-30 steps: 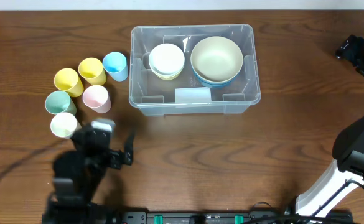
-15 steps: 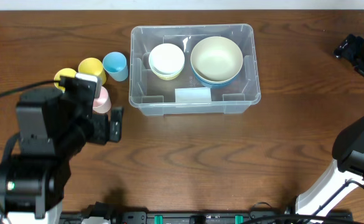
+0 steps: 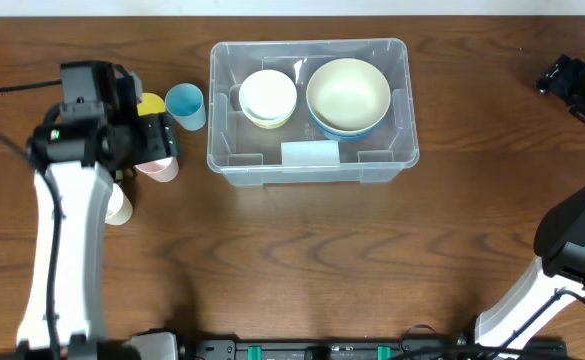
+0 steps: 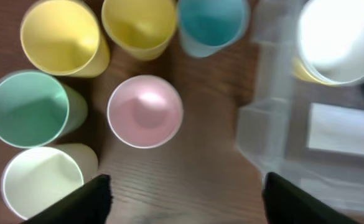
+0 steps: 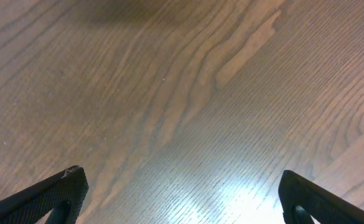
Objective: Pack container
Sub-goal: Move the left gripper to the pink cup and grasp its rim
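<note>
Wooden desk (image 3: 302, 260): carries everything; bare grain from 3 to 8 o'clock.
Container (image 3: 310, 44): clear plastic, upright and open-topped, at 12 o'clock on the desk. The cups stand just outside its 9 o'clock wall.
Cup cluster: six upright cups, mouths up, close together. In the wrist view a yellow cup (image 4: 62, 36), a second yellow cup (image 4: 139, 22) and a blue cup (image 4: 211, 18) line the 12 o'clock row. The green cup (image 4: 27, 107) is at 9 and the cream cup (image 4: 42, 180) at 7.
Bowls: a large cream bowl (image 3: 348, 92) nested in a blue bowl (image 3: 348, 131) fills the container's 3 o'clock half. A white bowl (image 3: 268, 93) sits at 10 o'clock and a flat pale item (image 3: 310, 152) at 6, nature unclear.
Left gripper (image 4: 185, 196): above the cluster, looking down, jaws wide apart with nothing between them.
Right gripper (image 5: 185, 193): toward the desk's 2 o'clock edge over bare wood, jaws fully spread, empty.
Pink cup (image 4: 145, 111): at the left gripper's 11 o'clock; judged the pick in hand.
- Centre over the cup before descending.
- The green cup crowds its 9 o'clock side, while its 3 o'clock side faces bare desk. Pinch the wall there, one finger inside the mouth and one outside.
- Lift straight up, clear the container rim, and lower upright.
- Free floor looks tight, likeliest at the container's 7 o'clock corner.
</note>
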### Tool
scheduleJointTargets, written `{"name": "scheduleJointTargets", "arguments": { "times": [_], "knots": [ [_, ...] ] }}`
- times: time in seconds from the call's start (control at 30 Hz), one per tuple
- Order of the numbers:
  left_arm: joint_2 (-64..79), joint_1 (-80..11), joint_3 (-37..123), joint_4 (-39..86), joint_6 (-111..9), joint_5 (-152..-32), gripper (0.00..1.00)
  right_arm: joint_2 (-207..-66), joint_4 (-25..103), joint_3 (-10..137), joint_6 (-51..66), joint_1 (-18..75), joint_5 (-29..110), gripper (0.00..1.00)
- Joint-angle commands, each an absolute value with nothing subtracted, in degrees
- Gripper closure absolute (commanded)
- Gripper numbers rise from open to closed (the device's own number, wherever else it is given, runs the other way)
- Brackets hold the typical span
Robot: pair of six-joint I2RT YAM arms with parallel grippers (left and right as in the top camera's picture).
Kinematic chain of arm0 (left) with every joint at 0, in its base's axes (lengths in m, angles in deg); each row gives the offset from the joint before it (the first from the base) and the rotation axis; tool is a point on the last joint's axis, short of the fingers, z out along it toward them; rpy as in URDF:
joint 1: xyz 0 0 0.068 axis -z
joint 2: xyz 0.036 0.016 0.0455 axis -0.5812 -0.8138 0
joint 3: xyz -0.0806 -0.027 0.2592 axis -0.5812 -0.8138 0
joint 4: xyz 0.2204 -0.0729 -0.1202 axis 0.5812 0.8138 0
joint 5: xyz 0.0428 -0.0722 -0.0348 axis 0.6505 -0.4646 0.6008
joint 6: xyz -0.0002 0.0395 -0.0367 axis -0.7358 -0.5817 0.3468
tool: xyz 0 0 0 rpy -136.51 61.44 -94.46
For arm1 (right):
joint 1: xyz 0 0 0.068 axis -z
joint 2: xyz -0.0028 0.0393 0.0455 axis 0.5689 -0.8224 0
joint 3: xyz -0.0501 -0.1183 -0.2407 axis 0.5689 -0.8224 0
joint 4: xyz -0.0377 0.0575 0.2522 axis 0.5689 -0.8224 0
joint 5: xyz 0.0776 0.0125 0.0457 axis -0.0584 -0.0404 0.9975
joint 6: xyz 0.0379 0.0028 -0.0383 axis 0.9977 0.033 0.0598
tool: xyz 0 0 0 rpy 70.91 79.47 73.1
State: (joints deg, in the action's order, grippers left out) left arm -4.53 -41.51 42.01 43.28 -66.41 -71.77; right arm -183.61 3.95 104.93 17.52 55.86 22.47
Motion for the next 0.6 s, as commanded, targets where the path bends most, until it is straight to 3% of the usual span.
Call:
{"name": "scheduleJointTargets", "arguments": {
  "times": [0.0, 0.07, 0.13, 0.57],
  "knots": [
    [-7.02, -42.12, 42.60, 43.45, -63.96, -71.09, 0.32, -182.73, 4.03, 105.13, 18.57, 55.71, 22.23, 0.01],
    [-8.60, -42.12, 42.56, 43.52, -63.83, -71.07, 0.41, -182.73, 4.03, 105.13, 18.57, 55.71, 22.23, 0.01],
    [-9.87, -42.19, 42.45, 43.91, -62.17, -71.03, 0.43, -182.73, 4.03, 105.13, 18.57, 55.71, 22.23, 0.01],
    [-16.20, -47.50, 41.88, 43.19, -46.30, -69.39, 0.43, -182.73, 4.03, 105.13, 18.57, 55.71, 22.23, 0.01]
  ]
}}
